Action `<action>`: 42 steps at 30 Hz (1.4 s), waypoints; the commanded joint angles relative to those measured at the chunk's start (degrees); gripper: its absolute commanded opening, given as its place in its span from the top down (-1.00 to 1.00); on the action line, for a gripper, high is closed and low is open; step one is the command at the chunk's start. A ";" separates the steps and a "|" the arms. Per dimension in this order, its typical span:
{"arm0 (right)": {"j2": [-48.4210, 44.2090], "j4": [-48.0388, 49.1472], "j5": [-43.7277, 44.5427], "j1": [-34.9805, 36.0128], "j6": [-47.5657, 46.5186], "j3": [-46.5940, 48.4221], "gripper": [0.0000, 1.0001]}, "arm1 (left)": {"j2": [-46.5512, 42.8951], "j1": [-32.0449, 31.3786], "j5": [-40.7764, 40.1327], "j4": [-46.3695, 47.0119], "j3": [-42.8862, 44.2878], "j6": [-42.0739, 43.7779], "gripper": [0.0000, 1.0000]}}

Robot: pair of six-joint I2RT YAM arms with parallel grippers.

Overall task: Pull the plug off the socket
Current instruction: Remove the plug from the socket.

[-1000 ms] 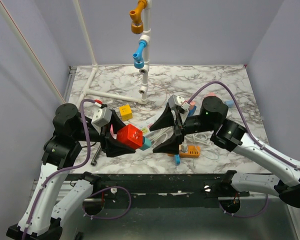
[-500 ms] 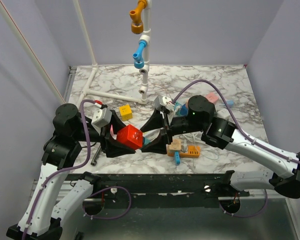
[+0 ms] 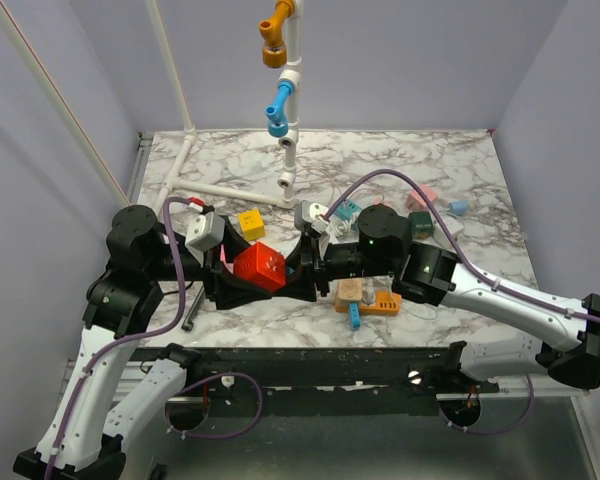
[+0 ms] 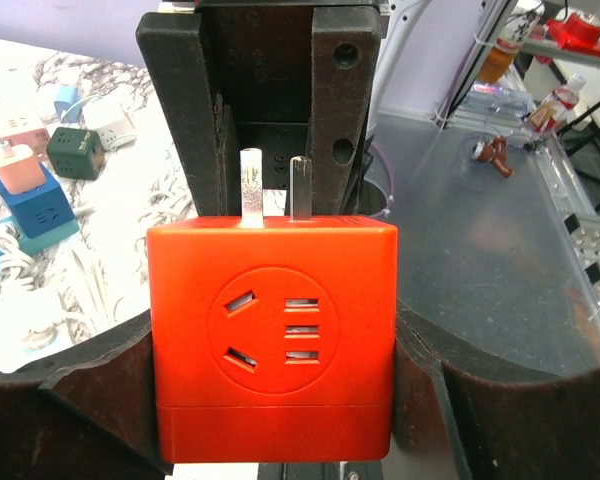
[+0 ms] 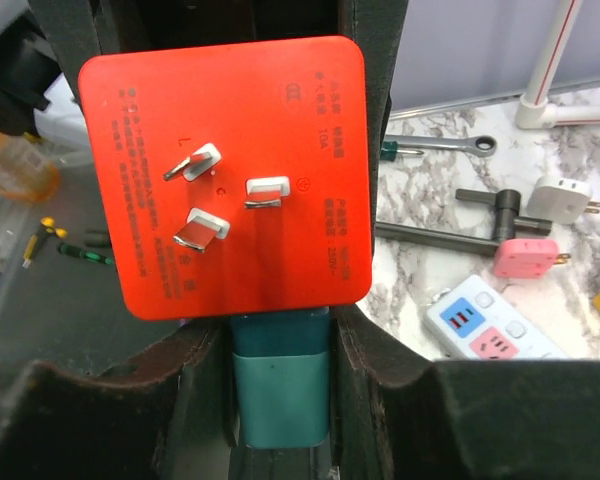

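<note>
A red cube socket hangs above the table's near edge, and my left gripper is shut on its sides. In the left wrist view the cube's outlet face looks at the camera, clamped between the dark fingers. The plug, a teal block, sticks out of one side of the cube, whose three-pronged face looks at the right wrist camera. My right gripper has come in from the right, and its fingers press both sides of the teal plug. In the top view the right gripper hides the plug.
A white power strip with blue and pink outlets lies on the marble, with a pink adapter, a white adapter and a wrench near it. A yellow cube and a PVC pipe frame stand further back, and an orange strip lies near the table's near edge.
My right arm has swung left to the red cube, and its jaws have gone from wide open to shut on the teal plug. The left gripper has kept its hold.
</note>
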 commanded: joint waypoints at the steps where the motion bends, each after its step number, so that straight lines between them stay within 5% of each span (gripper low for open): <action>1: -2.42 2.21 3.45 0.52 -0.67 -1.88 0.80 | -0.32 0.26 -0.43 -0.66 1.70 1.64 1.00; 3: -2.92 1.34 3.49 0.44 -1.02 -2.58 0.98 | -0.34 0.26 -0.32 -0.63 1.87 1.74 1.00; 18: -10.95 -2.73 5.32 0.51 -1.18 -13.32 0.99 | -0.44 1.77 1.00 -1.23 5.87 2.68 1.00; 27: -10.63 -9.57 28.80 -1.89 2.51 -11.03 0.99 | 1.71 6.94 -1.41 -4.87 5.20 3.63 1.00; 42: -4.91 -19.56 28.06 -43.31 22.93 -8.90 0.99 | 17.06 10.52 -36.96 -18.76 4.38 16.72 1.00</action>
